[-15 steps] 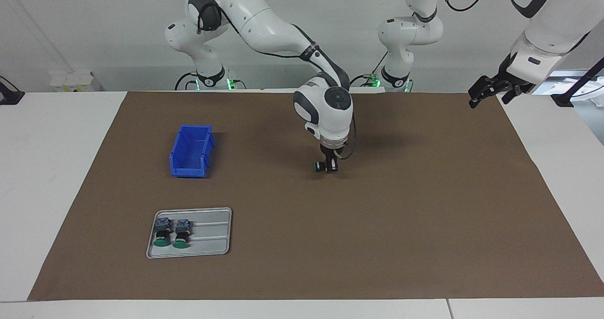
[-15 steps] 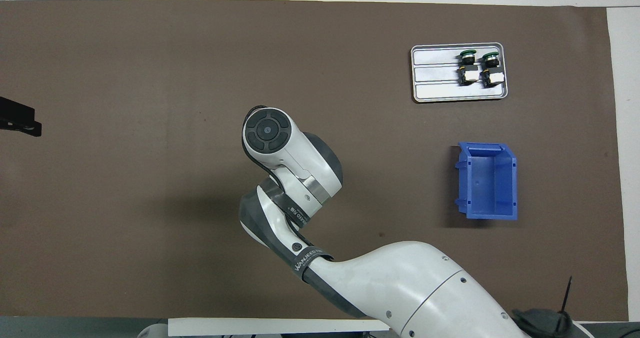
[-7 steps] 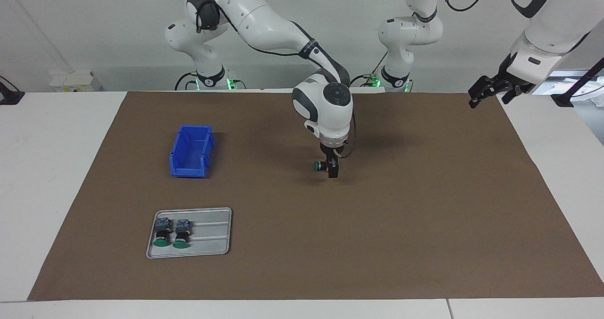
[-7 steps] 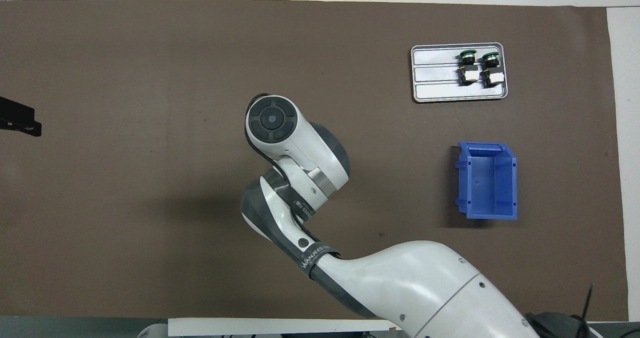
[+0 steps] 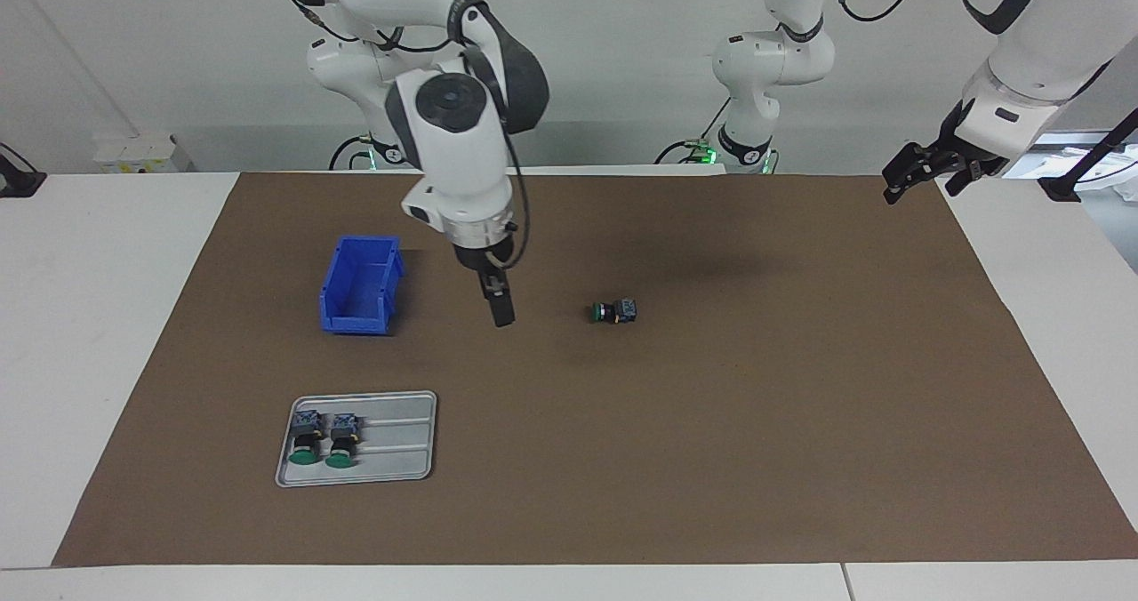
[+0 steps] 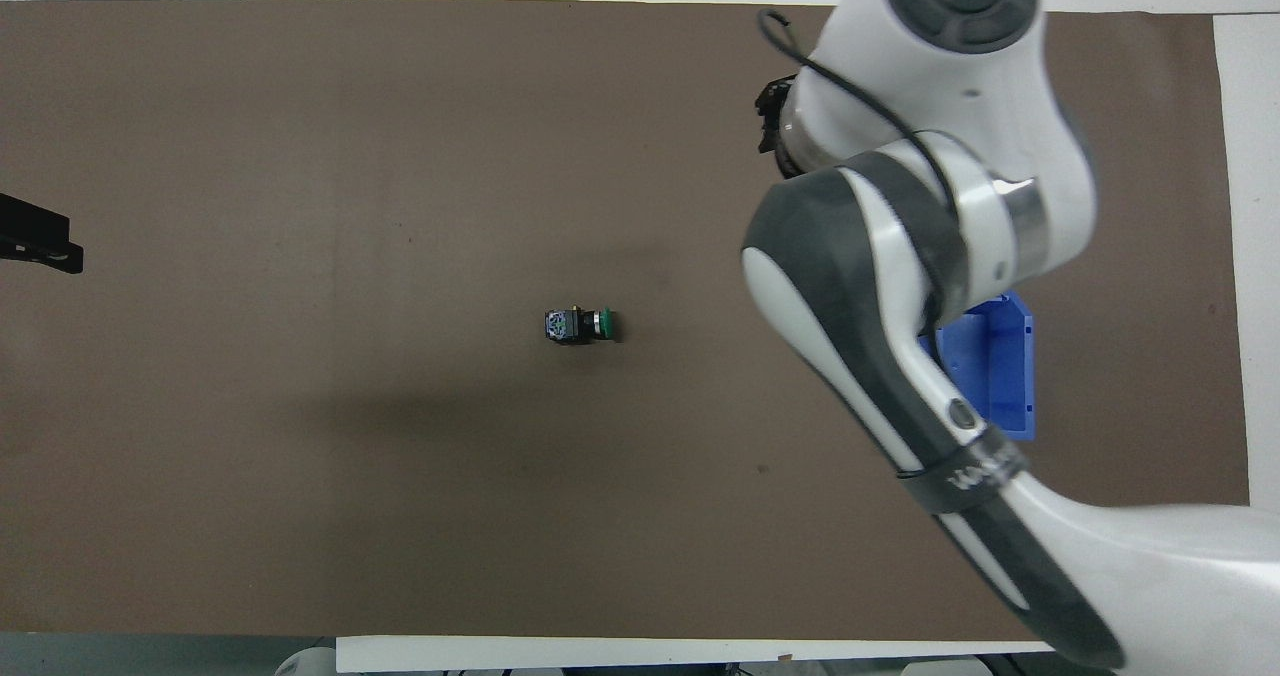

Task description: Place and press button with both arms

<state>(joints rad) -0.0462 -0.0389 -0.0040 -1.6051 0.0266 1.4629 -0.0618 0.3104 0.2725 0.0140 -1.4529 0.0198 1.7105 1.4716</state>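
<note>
The button [image 5: 614, 312] lies on its side mid-bench, long axis along the bench, green cap toward the right arm's end. Right pincer [image 5: 503, 315] hangs spread, empty, between bin [image 5: 360, 285] and button; left pincer [image 5: 909, 177] waits spread.

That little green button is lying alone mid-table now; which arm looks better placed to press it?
Probably the right: its gripper hangs empty over the mat beside the button. The left gripper waits open over the mat's edge at its own end, much farther off.
</note>
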